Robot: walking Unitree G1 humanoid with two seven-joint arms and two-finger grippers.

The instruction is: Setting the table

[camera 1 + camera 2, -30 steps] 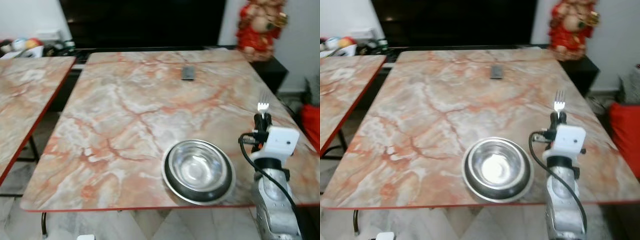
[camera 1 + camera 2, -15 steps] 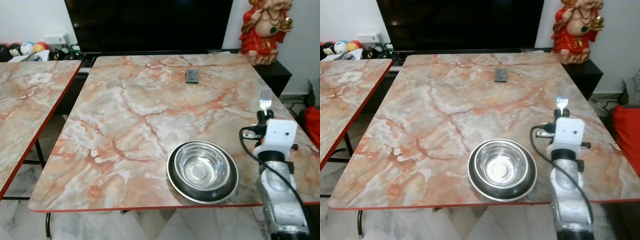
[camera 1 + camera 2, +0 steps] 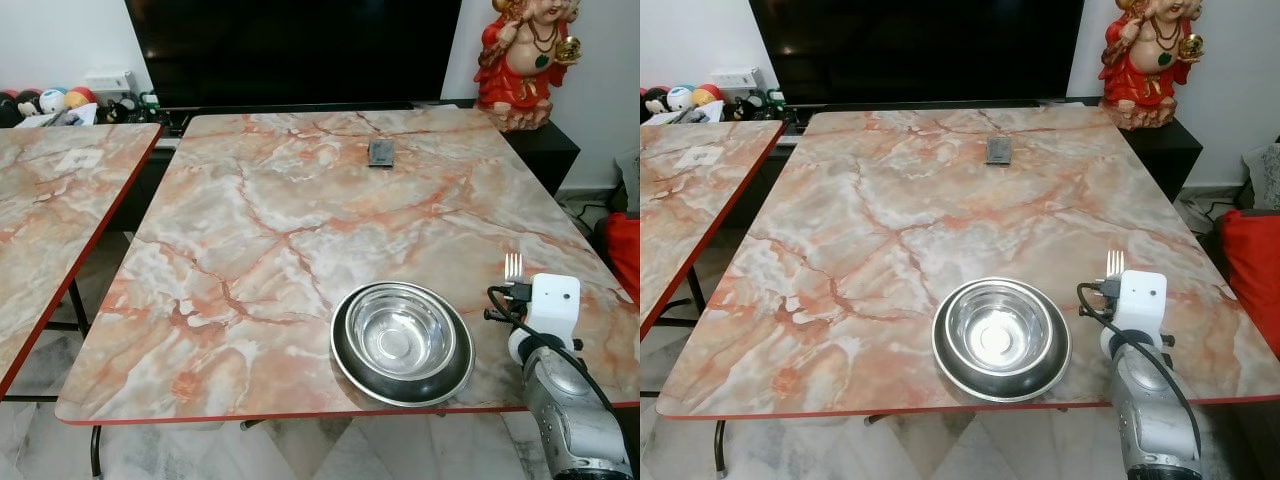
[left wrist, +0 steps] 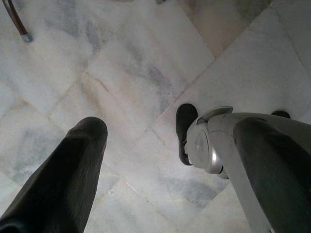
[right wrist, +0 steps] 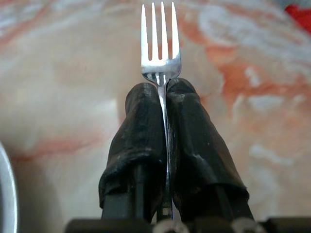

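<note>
A steel bowl sits near the front edge of the marble table. Just right of it my right gripper is shut on a silver fork. The fork's tines stick out past the white wrist camera, low over the tabletop. My left gripper hangs beside the table over the floor, with its fingers wide apart and nothing between them.
A small dark remote-like object lies at the table's far side. A second marble table stands to the left. A red figurine stands at the back right, and something red is beside the table's right edge.
My right arm has lowered and drawn back, bringing the fork down close to the tabletop beside the bowl. The camera has steadied.
</note>
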